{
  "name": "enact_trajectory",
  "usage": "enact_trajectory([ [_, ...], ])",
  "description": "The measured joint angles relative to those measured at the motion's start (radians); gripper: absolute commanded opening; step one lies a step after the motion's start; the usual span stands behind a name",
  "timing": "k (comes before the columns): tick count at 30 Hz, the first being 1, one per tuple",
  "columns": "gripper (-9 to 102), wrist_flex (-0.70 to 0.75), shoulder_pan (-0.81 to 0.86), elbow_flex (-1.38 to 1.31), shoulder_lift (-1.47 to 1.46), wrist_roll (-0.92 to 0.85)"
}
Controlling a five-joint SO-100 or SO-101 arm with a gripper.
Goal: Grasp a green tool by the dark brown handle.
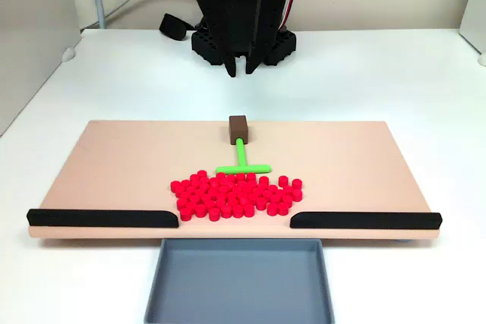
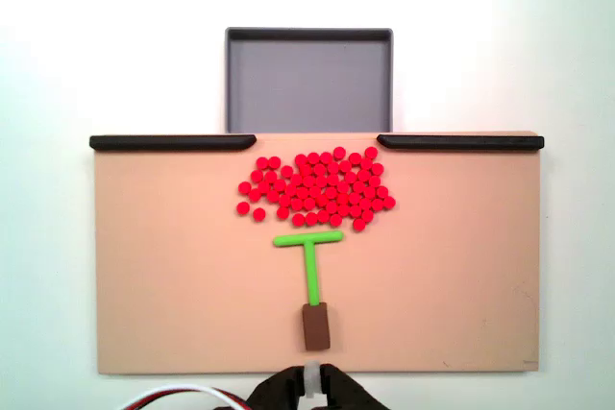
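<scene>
Both fixed views show the green tool (image 1: 242, 160) lying flat on the tan board (image 1: 114, 165), its dark brown handle (image 1: 238, 130) toward the arm and its crossbar beside the red cylinders (image 1: 235, 195). The gripper (image 1: 240, 68) is seen hanging above the table behind the board, apart from the handle, fingertips slightly parted and nothing held.

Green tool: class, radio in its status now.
Arm's tool open, behind board, empty. Green tool flat on board, brown handle toward arm. Red cylinders beyond crossbar; handle unobstructed.

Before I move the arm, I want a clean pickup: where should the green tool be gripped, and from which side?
Probably the brown handle, from above, jaws across its narrow width. It is the thickest part of the green tool, lies nearest the gripper, and sits clear of the red cylinders by the crossbar.
</scene>
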Motion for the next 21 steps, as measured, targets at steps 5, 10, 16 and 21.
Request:
enact_trajectory([
  [5, 0, 0.0, 0.009, 0.0, -0.052, 0.017],
  [10, 0, 0.0, 0.012, 0.0, -0.052, 0.017],
  [16, 0, 0.0, 0.012, 0.0, -0.052, 0.017],
  [21, 0, -0.005, 0.012, 0.0, -0.052, 0.014],
])
